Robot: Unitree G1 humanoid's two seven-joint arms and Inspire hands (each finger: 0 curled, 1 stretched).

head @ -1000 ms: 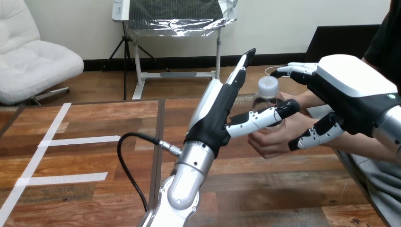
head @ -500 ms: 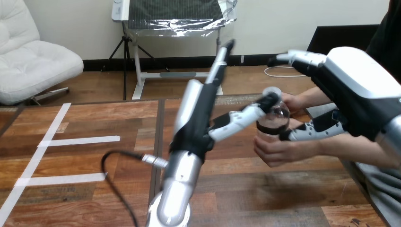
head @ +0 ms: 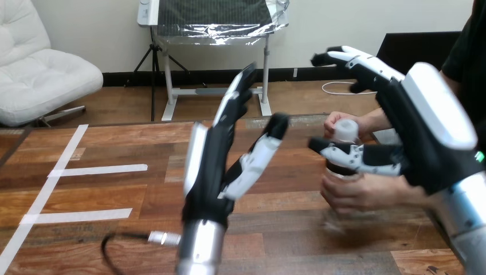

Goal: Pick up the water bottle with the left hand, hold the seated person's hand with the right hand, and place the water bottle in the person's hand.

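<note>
The clear plastic water bottle with a white cap (head: 345, 129) is mostly hidden. The thumb of the robot's black-and-white right hand (head: 427, 132) lies across its middle. The person's lower hand (head: 361, 193) covers its lower part. Below that hand the bottle's bottom is a blur. The person's upper hand (head: 337, 120) sits partly behind the cap. I cannot tell if the thumb touches the bottle or the person's 2 hands. The right hand hides much of the person's arms. The right silver forearm (head: 467, 217) is cut off at the bottom right corner. The left silver forearm (head: 193, 252) is cut off at the bottom edge.
</note>
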